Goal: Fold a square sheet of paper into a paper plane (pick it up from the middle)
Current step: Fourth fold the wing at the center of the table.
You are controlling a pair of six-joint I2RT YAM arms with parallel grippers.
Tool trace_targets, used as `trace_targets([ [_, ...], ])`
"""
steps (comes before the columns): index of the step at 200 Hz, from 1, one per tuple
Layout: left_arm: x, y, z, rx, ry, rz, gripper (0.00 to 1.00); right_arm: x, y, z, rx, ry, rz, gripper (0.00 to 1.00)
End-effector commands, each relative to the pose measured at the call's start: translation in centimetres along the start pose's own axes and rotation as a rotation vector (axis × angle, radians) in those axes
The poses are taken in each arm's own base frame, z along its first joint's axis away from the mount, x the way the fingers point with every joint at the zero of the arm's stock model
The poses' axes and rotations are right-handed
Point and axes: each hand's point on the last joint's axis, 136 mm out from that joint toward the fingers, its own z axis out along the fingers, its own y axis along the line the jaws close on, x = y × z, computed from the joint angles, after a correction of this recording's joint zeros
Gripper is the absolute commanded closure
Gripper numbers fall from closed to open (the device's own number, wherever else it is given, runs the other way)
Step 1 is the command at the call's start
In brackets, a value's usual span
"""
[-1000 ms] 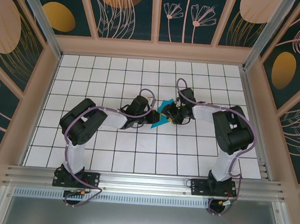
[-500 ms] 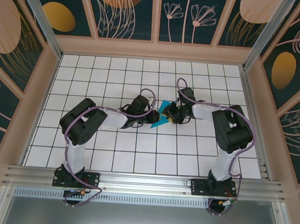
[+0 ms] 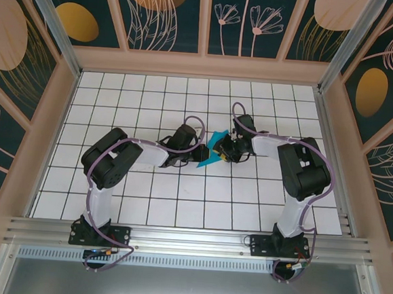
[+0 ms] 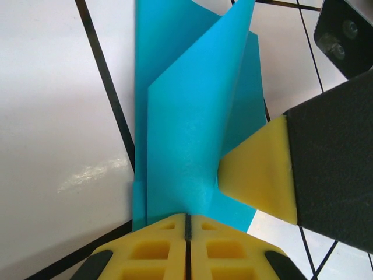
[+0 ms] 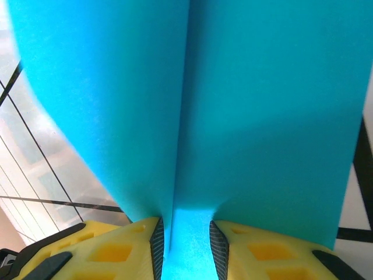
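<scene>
The teal-blue paper (image 3: 212, 154) is folded into creased layers with a pointed end, held just above the tiled floor at the centre. In the left wrist view one flap of the paper (image 4: 186, 116) stands upright over a flatter layer. My left gripper (image 4: 187, 219) is shut on its near edge, coming from the left (image 3: 200, 154). My right gripper (image 3: 225, 149) comes from the right, and one of its yellow fingers (image 4: 256, 175) presses the upright flap. In the right wrist view the paper (image 5: 245, 99) runs between that gripper's pads (image 5: 186, 236), pinched into a narrow channel.
The white tiled floor (image 3: 179, 200) is ringed by wooden walls with patterned panels (image 3: 159, 15). An aluminium rail (image 3: 189, 242) with both arm bases runs along the near edge. The two arms' elbows (image 3: 110, 157) (image 3: 304, 169) sit wide of the centre.
The left arm has edged a little to the right toward the paper. The paper's shape between the two grippers has shifted slightly.
</scene>
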Motion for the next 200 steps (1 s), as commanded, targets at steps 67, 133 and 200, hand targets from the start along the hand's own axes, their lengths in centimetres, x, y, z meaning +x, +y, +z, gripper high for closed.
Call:
trace_targets([
  [67,-0.1,0.6,0.3,-0.013,0.012,0.01,0.89,-0.4,-2.8,-1.1,0.066,-0.083,-0.025,0.62],
  [133,0.1,0.5,0.5,-0.002,0.022,0.013,0.89,-2.8,1.6,-3.4,-0.02,-0.157,-0.17,0.59],
  [200,0.0,0.2,0.5,0.009,0.025,0.017,0.89,-3.5,0.3,-1.2,0.069,-0.108,-0.186,0.48],
])
